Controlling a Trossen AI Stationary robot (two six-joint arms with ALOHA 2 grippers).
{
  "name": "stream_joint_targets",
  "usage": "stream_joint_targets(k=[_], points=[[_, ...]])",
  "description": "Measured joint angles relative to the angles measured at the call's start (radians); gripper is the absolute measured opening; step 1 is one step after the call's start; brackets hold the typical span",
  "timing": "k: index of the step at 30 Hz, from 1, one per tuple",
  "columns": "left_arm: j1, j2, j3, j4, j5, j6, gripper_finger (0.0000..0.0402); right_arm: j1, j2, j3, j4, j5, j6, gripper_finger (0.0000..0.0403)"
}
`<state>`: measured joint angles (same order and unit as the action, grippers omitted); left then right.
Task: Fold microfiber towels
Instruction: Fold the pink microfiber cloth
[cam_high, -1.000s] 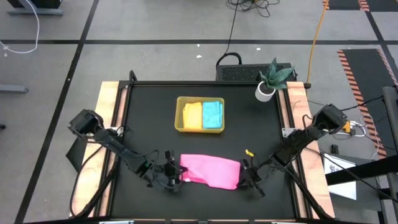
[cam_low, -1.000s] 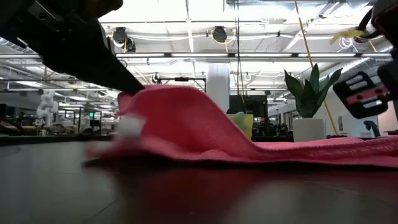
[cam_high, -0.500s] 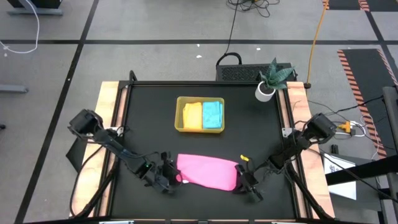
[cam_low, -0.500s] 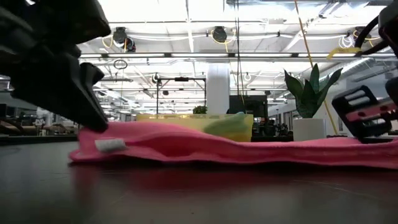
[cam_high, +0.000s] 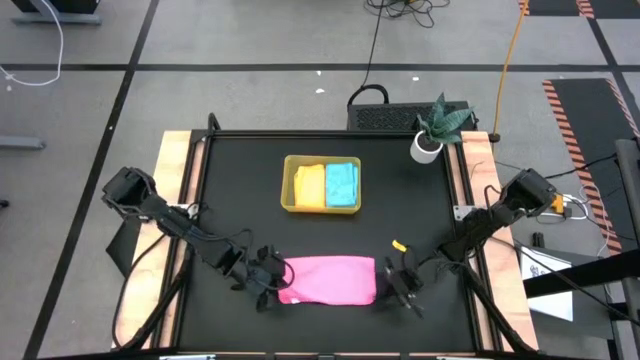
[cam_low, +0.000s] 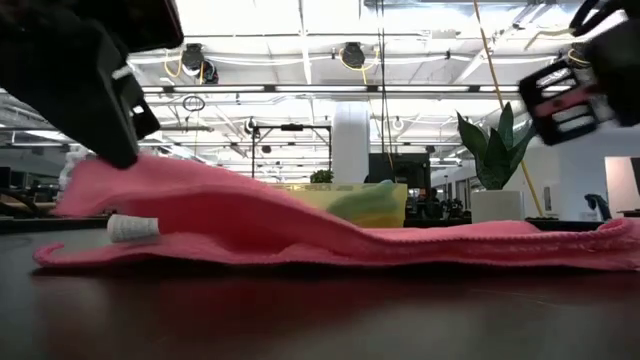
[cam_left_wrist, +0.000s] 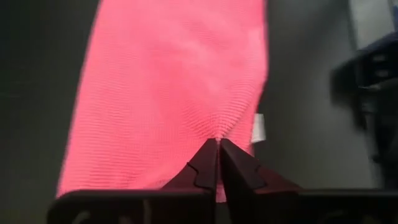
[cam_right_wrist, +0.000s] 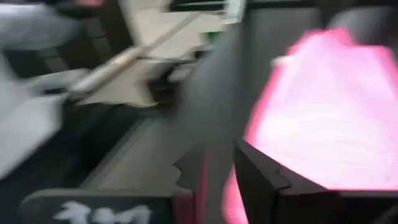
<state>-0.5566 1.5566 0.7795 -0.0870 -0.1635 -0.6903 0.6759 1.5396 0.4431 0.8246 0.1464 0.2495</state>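
Observation:
A pink towel (cam_high: 325, 280) lies folded in a long band near the table's near edge. My left gripper (cam_high: 270, 285) is shut on its left end. My right gripper (cam_high: 392, 287) stands open just off the towel's right end, and in the low view it hangs above that end (cam_low: 600, 232), which lies flat on the table. A yellow towel (cam_high: 311, 186) and a sky blue towel (cam_high: 342, 184) lie folded side by side in the yellow-green tray (cam_high: 289, 186) at the table's middle. My left gripper pinches the pink towel's left end (cam_left_wrist: 217, 130) between its two shut fingers, where the cloth puckers at their tips. The fingers come from the table's left, slanting down. That end (cam_low: 100, 175) is raised off the table, and the rest of the towel lies on it.
A potted plant (cam_high: 430, 140) stands at the table's far right corner. Wooden rails (cam_high: 176, 200) run along the left and right edges. Bare black tabletop lies on either side of the tray and between the tray and the pink towel.
My left gripper set the towel's left end down, then raised it again while turning. The towel has shifted a little toward the table's left and lies straighter. My right gripper has risen off the towel's right end, which stays on the table.

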Motion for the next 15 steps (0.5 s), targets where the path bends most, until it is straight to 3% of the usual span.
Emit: stream_joint_targets(k=[5,11,15], points=[[0.031,0.0,0.0,-0.055,-0.001,-0.026,0.0031,-0.065,0.001,0.0,-0.134,0.167,0.037,0.0101],[0.026,0.0,0.0,0.003,0.046,-0.039,0.0037,-0.158,0.002,0.0,-0.265,0.167,0.09,0.0104],[0.026,0.0,0.0,0.023,0.076,-0.081,0.0075,-0.183,0.002,0.0,-0.31,0.167,0.094,0.0095]])
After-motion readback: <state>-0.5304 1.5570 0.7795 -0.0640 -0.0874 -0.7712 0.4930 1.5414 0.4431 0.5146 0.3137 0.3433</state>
